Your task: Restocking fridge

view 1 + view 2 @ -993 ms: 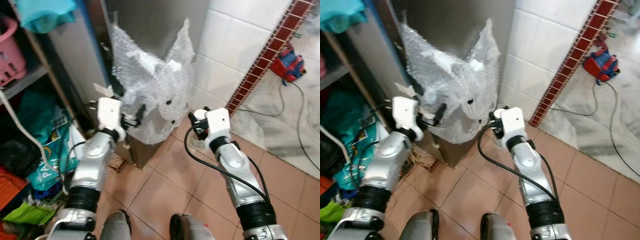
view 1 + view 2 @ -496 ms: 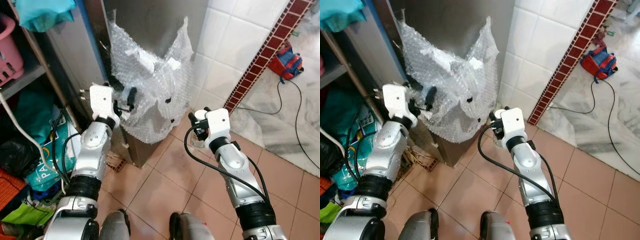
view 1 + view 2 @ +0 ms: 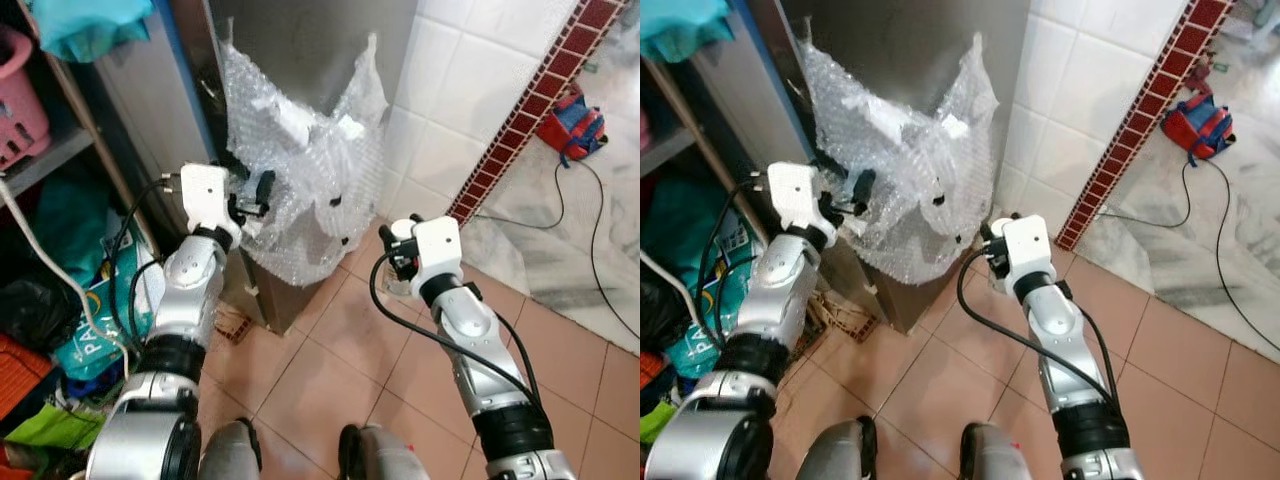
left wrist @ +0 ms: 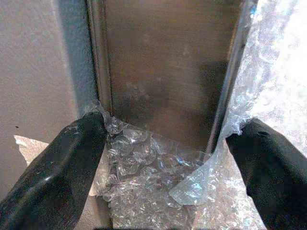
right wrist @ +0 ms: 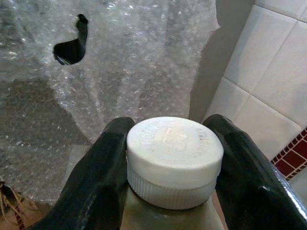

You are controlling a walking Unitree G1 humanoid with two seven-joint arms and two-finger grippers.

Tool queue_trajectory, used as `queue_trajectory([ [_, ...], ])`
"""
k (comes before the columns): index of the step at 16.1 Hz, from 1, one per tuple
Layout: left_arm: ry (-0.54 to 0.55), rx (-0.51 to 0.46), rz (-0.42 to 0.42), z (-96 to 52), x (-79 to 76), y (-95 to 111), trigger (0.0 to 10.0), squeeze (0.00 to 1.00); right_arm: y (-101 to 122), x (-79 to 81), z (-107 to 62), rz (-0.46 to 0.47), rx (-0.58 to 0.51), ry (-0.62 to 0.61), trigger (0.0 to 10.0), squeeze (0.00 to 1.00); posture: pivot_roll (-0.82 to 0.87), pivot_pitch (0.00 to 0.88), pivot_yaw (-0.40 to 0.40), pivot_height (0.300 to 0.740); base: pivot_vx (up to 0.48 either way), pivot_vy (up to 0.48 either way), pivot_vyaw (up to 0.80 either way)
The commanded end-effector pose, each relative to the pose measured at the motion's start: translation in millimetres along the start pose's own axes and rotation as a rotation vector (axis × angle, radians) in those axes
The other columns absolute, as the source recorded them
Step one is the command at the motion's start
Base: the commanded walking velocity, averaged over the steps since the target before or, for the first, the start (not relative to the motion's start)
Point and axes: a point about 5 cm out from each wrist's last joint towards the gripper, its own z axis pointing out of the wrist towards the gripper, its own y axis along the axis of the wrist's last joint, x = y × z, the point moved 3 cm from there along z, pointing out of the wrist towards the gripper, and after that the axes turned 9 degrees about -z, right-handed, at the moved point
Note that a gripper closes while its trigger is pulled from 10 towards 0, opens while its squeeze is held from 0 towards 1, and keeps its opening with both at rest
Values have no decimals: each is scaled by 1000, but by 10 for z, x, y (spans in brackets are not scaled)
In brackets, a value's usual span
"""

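Left gripper (image 3: 252, 192), fingers spread, sits at the bubble wrap (image 3: 310, 190) on the closed fridge (image 3: 300, 50), frame centre. Right gripper (image 5: 168, 163) grips a white-capped bottle (image 5: 173, 160). Advice: hook the door edge firmly; keep the bottle level.

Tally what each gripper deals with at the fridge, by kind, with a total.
White-capped bottle, clamped in the right gripper: 1
Clear bubble wrap sheet on the steel fridge, at the open left gripper: 1
Total: 2
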Motion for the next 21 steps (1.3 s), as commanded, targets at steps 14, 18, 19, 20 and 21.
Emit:
queue_trajectory([
  [14, -526, 124, -84, 233, -1267, -188, 10000, 0, -104, -363, -143, -84, 75, -218, 10000, 0, -45, 119, -48, 740, 0, 0, 0],
  [18, -561, 126, -51, 186, -1421, -241, 10000, 0, -208, -488, -221, -88, 136, -302, 10000, 0, -45, 117, -37, 740, 0, 0, -400],
  [19, -578, 120, -45, 168, -1431, -244, 10000, 0, -212, -485, -229, -88, 137, -304, 10000, 0, -45, 117, -37, 740, 0, 0, -800],
  [20, -584, 122, -53, 146, -1421, -262, 10000, 0, -212, -474, -235, -87, 141, -315, 10000, 0, -39, 115, -32, 740, 0, 0, -800],
  [21, -584, 125, -52, 134, -1418, -279, 10000, 0, -215, -464, -239, -90, 145, -324, 10000, 0, -36, 114, -30, 740, 0, 0, -800],
])
